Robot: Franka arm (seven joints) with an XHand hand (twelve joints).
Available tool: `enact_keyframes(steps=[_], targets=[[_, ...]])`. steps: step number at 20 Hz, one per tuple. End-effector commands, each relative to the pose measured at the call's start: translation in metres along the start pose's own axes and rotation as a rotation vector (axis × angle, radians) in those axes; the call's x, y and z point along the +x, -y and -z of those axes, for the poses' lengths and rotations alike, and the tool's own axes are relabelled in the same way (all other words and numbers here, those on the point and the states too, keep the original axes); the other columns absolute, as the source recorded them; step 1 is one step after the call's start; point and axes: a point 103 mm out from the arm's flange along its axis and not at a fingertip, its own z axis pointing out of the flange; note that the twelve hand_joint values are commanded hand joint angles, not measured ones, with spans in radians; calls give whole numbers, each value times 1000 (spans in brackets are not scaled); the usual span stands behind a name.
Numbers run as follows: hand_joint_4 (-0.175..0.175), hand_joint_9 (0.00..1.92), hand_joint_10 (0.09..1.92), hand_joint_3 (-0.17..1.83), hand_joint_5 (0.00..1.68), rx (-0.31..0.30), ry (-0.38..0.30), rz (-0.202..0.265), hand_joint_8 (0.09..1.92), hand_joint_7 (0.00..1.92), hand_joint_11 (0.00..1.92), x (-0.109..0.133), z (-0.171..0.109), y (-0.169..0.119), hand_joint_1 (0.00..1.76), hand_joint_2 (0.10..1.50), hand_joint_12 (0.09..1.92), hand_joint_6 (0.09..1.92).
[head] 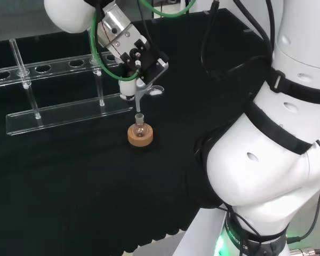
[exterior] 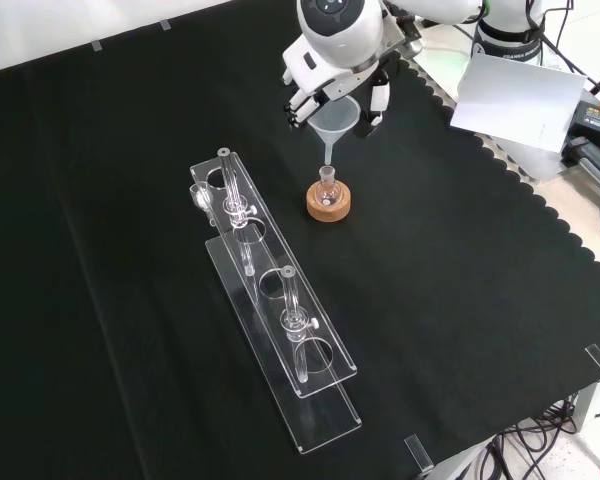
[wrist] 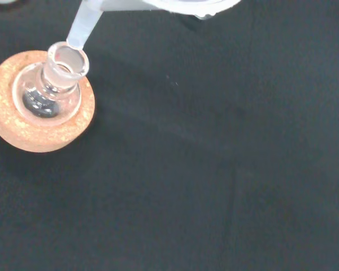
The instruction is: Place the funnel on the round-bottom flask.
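Black cloth covers my bench. My hand [exterior: 325,85] grips the funnel [exterior: 336,118], its stem tip poised at the round-bottom flask [exterior: 327,187] mouth just below on the cork ring [exterior: 329,204]; lowering and release remain.

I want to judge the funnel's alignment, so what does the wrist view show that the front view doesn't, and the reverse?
Wrist view: the open mouth of the round-bottom flask seen from above, with the funnel stem's tip at its rim. Front view: the hand holding the funnel's cone, and the clear rack beside the flask. Both: the funnel stem above the flask neck, and the cork ring under the flask.
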Motion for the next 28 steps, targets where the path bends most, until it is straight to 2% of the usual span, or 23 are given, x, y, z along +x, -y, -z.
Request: enact_keyframes(steps=[1, 28], targets=[[-45, 1265, 313, 631, 801, 11, 6, -6, 663, 971, 850, 2, -5, -3, 793, 774, 1085, 782], [-46, 1270, 301, 634, 803, 37, -9, 18, 665, 969, 848, 12, -18, -17, 794, 776, 1084, 787]])
